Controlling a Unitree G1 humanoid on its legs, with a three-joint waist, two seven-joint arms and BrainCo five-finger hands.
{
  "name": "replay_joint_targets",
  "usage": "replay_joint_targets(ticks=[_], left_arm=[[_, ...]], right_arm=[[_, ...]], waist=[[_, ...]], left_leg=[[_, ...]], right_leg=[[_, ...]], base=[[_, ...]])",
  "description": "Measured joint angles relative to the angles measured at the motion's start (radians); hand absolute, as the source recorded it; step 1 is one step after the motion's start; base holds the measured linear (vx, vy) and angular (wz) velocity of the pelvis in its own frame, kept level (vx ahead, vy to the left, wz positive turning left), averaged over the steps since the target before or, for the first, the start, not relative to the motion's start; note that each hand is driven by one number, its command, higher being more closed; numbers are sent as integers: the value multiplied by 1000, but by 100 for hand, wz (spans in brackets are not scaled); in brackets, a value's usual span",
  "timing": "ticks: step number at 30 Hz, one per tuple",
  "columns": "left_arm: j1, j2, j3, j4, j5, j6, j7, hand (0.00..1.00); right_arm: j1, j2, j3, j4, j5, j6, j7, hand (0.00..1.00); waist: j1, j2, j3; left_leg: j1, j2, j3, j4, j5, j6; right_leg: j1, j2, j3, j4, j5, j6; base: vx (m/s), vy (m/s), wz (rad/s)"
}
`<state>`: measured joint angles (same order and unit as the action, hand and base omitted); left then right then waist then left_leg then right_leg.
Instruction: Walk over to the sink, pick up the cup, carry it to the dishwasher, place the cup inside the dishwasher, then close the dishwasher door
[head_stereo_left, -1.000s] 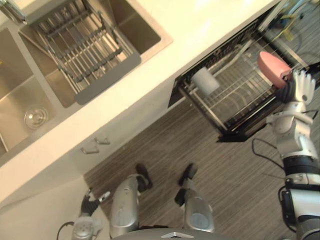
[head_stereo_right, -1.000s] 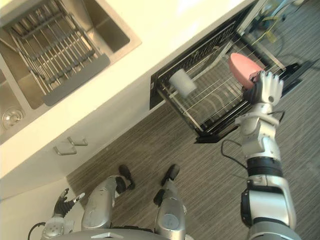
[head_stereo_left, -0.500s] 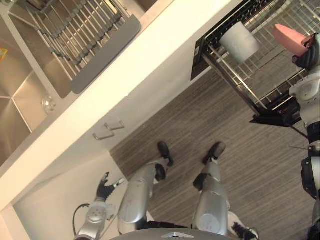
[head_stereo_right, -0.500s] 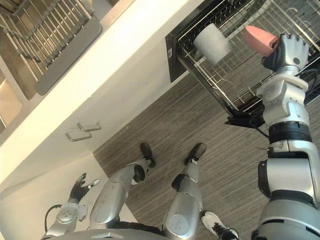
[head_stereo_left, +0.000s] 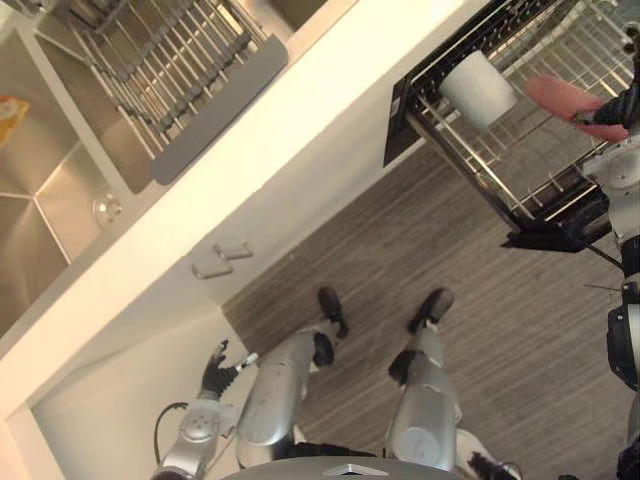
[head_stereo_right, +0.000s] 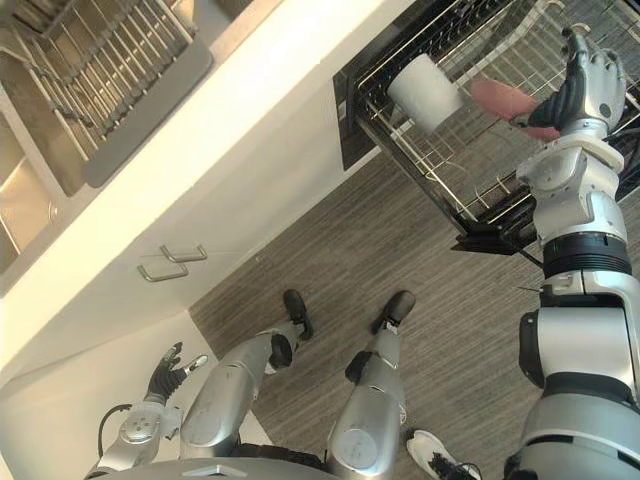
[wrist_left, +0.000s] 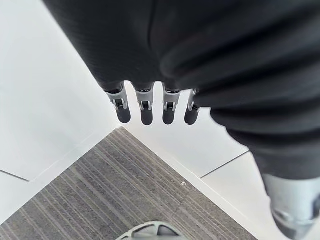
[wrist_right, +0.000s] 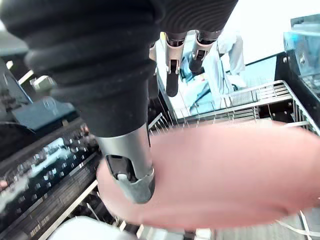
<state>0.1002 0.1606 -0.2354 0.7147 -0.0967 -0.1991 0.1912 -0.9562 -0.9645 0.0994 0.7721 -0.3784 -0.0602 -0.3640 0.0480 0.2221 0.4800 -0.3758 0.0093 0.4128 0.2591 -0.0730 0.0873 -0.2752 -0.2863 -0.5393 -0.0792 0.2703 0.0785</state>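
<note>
A pink plate (head_stereo_right: 508, 100) lies on its side, blurred, over the pulled-out wire rack (head_stereo_left: 520, 170) of the dishwasher. My right hand (head_stereo_right: 588, 82) is just beside it and open, its fingers (wrist_right: 171, 60) straight and pointing away from the plate (wrist_right: 225, 175). In the right wrist view the thumb (wrist_right: 131, 170) crosses in front of the plate; I cannot tell whether they touch. My left hand (head_stereo_left: 214, 375) hangs low at my left side by a white cabinet, open and empty, fingers (wrist_left: 146, 109) straight.
A white cup (head_stereo_left: 478, 88) lies in the rack near its left corner, beside the counter. The rack's dark frame (head_stereo_left: 560, 235) juts out over the grey wood floor. A double steel sink (head_stereo_left: 45, 200) with a wire drying rack (head_stereo_left: 170, 80) is set in the white counter at left.
My right hand's fingers have gone from curled round the pink plate to straight. The plate has left the grip and sits lower, blurred, over the rack. The camera has also shifted.
</note>
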Motion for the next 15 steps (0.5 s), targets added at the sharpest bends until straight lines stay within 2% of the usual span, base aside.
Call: replay_joint_targets(ticks=[5,10,12,15], left_arm=[[4,-3,2,-11,1,-6,2,0],[20,-26,26,4,2,-22,8,0],[27,-28,33,16,3,-22,19,0],[60,-29,38,48,4,-37,25,0]], right_arm=[[118,1,-151,-101,118,-23,-78,0],[259,6,-403,-129,323,-17,-189,0],[296,9,-459,-127,384,-14,-210,0],[359,38,-568,-122,556,-12,-224,0]], waist=[[-30,-1,1],[-81,-5,0],[-95,-7,0],[-115,-9,-35]], left_leg=[[54,4,0,-1,-15,-7],[124,-2,10,-48,-18,-19],[151,-6,17,-74,-8,-18],[192,-16,33,-133,12,-29]], right_leg=[[50,2,2,10,-13,1],[89,-2,12,27,-36,11],[102,-1,17,28,-37,17],[102,0,35,28,-43,24]], base=[[8,10,-1],[31,23,-6],[57,3,-12],[114,-12,-20]])
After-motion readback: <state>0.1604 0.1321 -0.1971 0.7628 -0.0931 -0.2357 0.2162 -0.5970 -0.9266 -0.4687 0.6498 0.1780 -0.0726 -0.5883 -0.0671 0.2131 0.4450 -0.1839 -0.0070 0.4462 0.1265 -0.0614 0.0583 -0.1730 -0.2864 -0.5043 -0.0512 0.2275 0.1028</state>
